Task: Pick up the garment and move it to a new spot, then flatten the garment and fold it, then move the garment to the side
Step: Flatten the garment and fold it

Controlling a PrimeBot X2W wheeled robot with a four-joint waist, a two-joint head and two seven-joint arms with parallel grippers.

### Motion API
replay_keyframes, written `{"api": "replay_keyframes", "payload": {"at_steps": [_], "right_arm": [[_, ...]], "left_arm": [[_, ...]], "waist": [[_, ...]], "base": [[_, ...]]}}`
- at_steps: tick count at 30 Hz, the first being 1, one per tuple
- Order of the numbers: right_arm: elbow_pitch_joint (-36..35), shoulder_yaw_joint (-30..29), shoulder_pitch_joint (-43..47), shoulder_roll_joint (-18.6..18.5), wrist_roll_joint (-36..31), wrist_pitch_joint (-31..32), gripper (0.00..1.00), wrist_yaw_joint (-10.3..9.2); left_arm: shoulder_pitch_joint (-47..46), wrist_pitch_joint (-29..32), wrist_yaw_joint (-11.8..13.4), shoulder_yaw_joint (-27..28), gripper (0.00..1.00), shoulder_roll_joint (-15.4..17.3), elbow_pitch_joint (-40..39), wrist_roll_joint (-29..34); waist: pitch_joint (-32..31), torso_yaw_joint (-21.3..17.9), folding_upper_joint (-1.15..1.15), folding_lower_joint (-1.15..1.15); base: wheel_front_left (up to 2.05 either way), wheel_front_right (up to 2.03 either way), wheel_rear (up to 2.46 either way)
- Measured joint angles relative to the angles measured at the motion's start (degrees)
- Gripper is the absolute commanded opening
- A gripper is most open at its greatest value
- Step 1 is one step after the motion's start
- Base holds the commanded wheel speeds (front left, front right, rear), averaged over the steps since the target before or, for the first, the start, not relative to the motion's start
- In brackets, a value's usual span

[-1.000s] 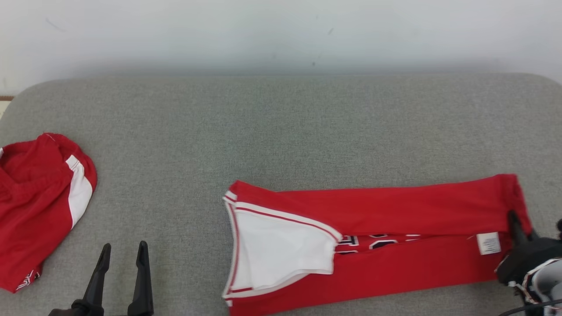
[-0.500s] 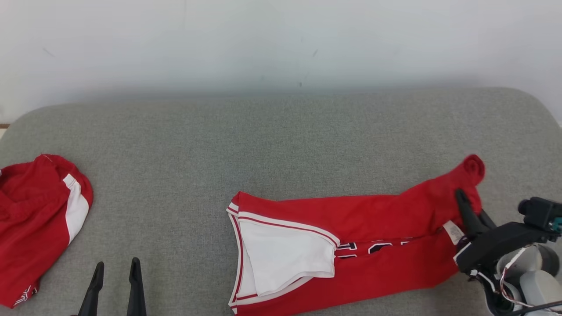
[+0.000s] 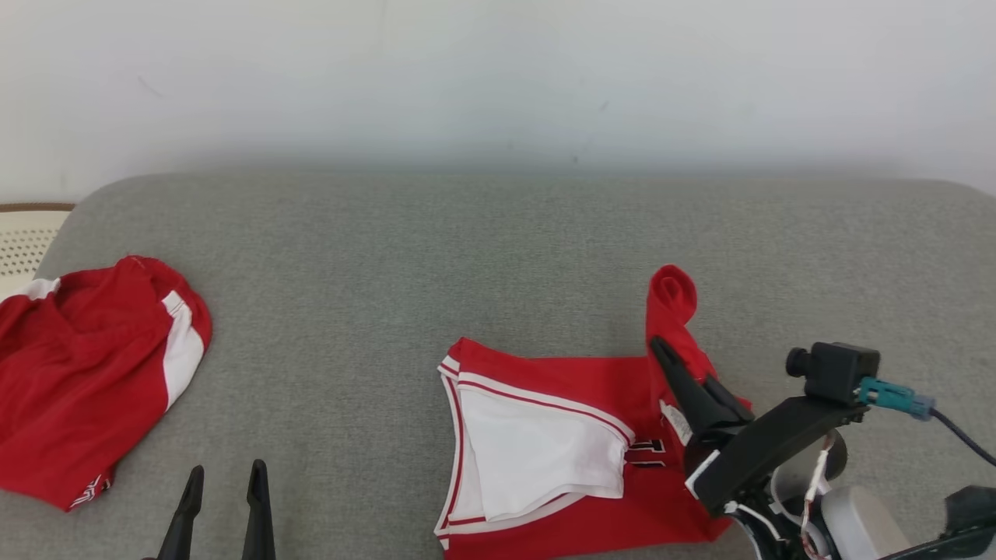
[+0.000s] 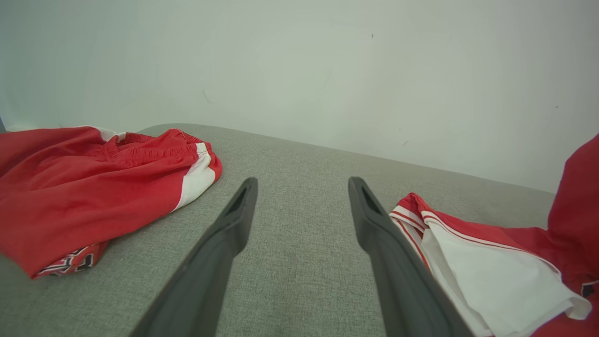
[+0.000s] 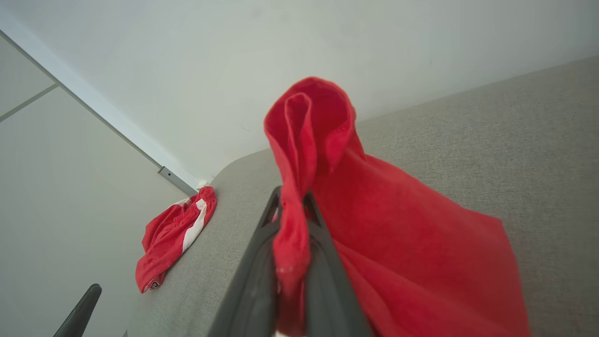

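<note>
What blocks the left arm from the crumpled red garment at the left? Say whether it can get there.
Probably yes. The left end effector stands open and empty, with bare grey cushion between it and the crumpled red garment; nothing lies in the way.

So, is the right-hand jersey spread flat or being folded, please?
Mid-fold: right gripper holds the jersey by one end, raised over the rest.

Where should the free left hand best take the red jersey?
Probably the jersey by its white-trimmed left edge, coming low from the robot's left: it lies flat nearest the open left hand, while the right hand pinches the lifted end.
</note>
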Motion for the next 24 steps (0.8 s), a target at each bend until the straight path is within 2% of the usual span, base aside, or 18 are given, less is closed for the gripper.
{"api": "replay_keyframes", "payload": {"at_steps": [6,12,24], "right_arm": [[1.9,3.1,-0.6,3.7,-1.8,-0.6,0.0,0.0],[6.9,4.3,-2.7,5.6,-3.9,-2.8,0.0,0.0],[17.6,5.8,-6.2,7.4,-5.1,-6.5,0.0,0.0]], "left_arm": [[-0.3,0.0,0.0,-1.5,1.0,0.0,0.9,-0.4],[-1.2,0.0,0.3,-3.8,1.0,0.0,1.9,-0.9],[-3.0,0.0,0.6,-6.4,1.0,0.0,3.9,-1.9]], "waist": [[0.1,2.8,0.0,0.0],[0.4,5.8,0.0,0.0],[1.9,10.2,0.01,0.01]], "base": [[0.0,0.0,0.0],[0.0,0.0,0.0],[0.0,0.0,0.0]]}}
